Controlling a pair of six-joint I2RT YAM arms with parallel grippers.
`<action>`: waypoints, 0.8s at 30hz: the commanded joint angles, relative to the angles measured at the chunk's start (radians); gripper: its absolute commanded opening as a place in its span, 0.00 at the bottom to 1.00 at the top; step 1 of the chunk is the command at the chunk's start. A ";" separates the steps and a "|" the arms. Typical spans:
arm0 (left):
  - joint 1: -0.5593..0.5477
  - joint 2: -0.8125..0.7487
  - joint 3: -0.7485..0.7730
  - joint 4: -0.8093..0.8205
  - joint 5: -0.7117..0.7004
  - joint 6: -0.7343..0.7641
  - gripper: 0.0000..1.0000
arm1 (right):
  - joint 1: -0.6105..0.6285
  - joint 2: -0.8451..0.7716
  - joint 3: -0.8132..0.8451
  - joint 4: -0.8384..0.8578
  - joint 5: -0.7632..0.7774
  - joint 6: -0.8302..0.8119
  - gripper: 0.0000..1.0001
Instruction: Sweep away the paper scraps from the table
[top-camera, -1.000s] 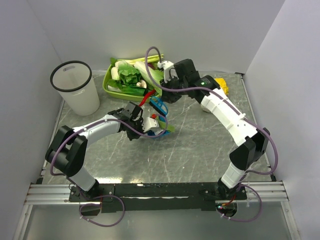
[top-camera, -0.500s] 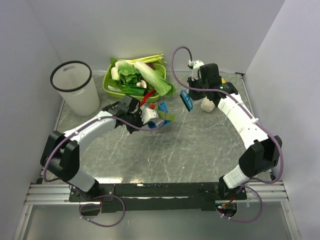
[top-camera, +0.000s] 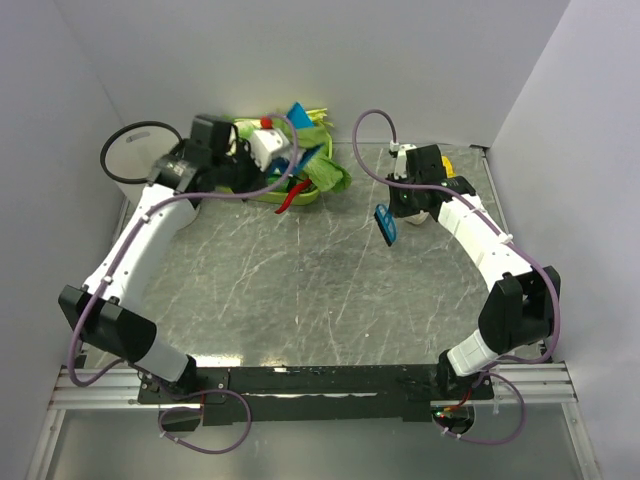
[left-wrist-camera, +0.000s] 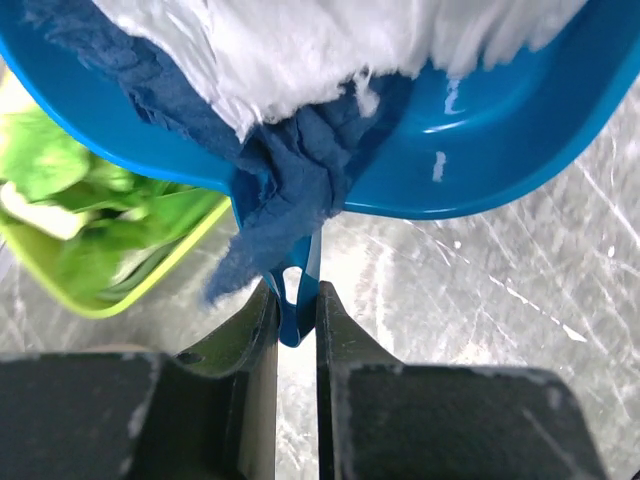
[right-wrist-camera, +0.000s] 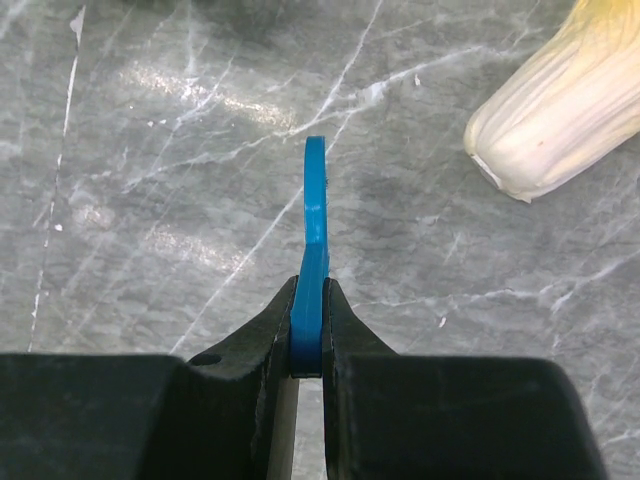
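My left gripper (left-wrist-camera: 297, 300) is shut on the handle of a blue dustpan (left-wrist-camera: 480, 130). White and dark blue paper scraps (left-wrist-camera: 300, 170) lie in the pan, and one blue piece hangs over its rim. From above, the dustpan (top-camera: 298, 113) is held high over the lime-green tray, with red, white and green paper scraps (top-camera: 268, 140) showing in it. My right gripper (right-wrist-camera: 310, 330) is shut on a thin blue brush (right-wrist-camera: 316, 220), which hangs above the table (top-camera: 320, 290) right of centre; the brush (top-camera: 385, 224) shows there from above too. No scraps show on the table itself.
A lime-green tray (top-camera: 262, 196) of leafy vegetables stands at the back, partly under the dustpan. A white bin (top-camera: 135, 170) with a black rim is at the back left. A pale vegetable (right-wrist-camera: 560, 110) lies near the brush. White walls enclose the table.
My left arm has lifted the loaded dustpan from the middle of the table up and back, over the tray. My right arm has carried the brush away to the right.
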 joint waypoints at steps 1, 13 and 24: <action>0.065 0.063 0.153 -0.134 0.065 -0.072 0.01 | 0.001 -0.047 0.004 0.048 -0.015 0.035 0.00; 0.252 0.017 0.184 -0.171 -0.122 -0.160 0.01 | 0.003 -0.025 -0.004 0.047 -0.061 0.052 0.00; 0.463 -0.041 0.161 -0.209 -0.312 -0.158 0.01 | 0.001 0.001 -0.005 0.040 -0.106 0.077 0.00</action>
